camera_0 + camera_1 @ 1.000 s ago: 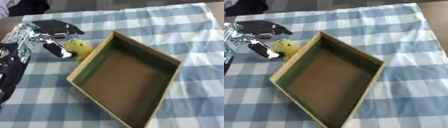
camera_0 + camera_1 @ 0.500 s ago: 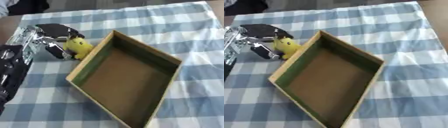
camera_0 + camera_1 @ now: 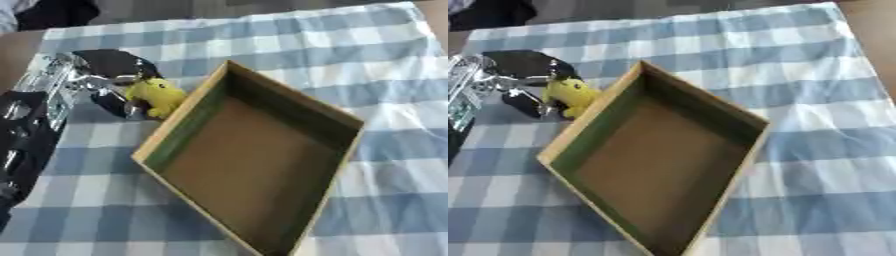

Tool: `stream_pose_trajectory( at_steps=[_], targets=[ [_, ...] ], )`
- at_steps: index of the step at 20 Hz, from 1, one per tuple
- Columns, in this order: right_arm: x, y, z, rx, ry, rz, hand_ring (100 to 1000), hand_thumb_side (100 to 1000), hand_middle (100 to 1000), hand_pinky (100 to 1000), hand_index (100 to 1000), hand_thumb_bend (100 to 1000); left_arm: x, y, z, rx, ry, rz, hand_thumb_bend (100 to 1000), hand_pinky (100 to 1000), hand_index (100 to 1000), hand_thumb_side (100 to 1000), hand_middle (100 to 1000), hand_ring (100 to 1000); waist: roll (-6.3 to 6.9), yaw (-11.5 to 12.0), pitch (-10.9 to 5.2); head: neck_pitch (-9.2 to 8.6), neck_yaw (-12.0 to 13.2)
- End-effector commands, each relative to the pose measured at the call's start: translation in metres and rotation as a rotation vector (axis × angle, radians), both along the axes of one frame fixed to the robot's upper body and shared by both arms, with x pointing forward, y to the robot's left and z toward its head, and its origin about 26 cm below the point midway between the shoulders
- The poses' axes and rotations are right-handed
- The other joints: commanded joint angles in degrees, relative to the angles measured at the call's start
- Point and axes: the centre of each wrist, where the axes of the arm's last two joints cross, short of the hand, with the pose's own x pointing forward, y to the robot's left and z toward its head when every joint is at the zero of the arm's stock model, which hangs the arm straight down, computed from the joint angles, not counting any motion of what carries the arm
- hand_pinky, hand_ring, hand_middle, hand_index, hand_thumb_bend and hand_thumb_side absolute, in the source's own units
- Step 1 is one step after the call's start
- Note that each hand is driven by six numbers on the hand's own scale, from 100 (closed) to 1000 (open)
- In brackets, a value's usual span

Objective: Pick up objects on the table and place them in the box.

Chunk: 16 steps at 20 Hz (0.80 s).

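Now L hand curled round yellow toy by box.

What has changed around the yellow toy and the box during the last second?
The left hand moved down a little and closed its fingers and thumb around the yellow toy, which it was only reaching for a second ago. The toy remains on the checked cloth, beside the left wall of the cardboard box. The box has not moved and is empty.

Left hand at view's left, fingers curled in a pinch
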Motion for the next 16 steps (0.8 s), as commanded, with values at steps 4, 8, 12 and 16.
stream_pose_trajectory(
  at_steps=[4,8,12,16],
  targets=[
    [-0.0021,0.0001,0.0077,0.004,-0.025,0.009,514,499,390,678,696,100,-0.0057,-0.0018,0.0184,-0.056,-0.109,-0.109,100,591,672,256,555,673,-0.27,-0.16,-1.49,-0.26,0.35],
    [-0.0024,-0.0005,0.0074,0.007,-0.025,0.011,515,500,390,678,696,100,-0.0041,0.0011,0.0136,-0.144,-0.194,-0.132,100,520,646,281,528,590,-0.33,-0.12,-1.70,0.03,0.20],
    [-0.0027,-0.0012,0.0073,0.010,-0.024,0.012,515,497,391,677,696,100,-0.0031,0.0040,0.0121,-0.198,-0.241,-0.132,100,483,598,300,483,554,-0.34,0.18,-2.06,0.42,-0.01],
    [-0.0030,-0.0025,0.0078,0.014,-0.026,0.013,515,493,392,677,696,100,-0.0048,0.0075,0.0144,-0.247,-0.292,-0.121,100,444,566,334,461,533,-0.50,0.49,-2.59,0.79,-0.19]
  ],
)
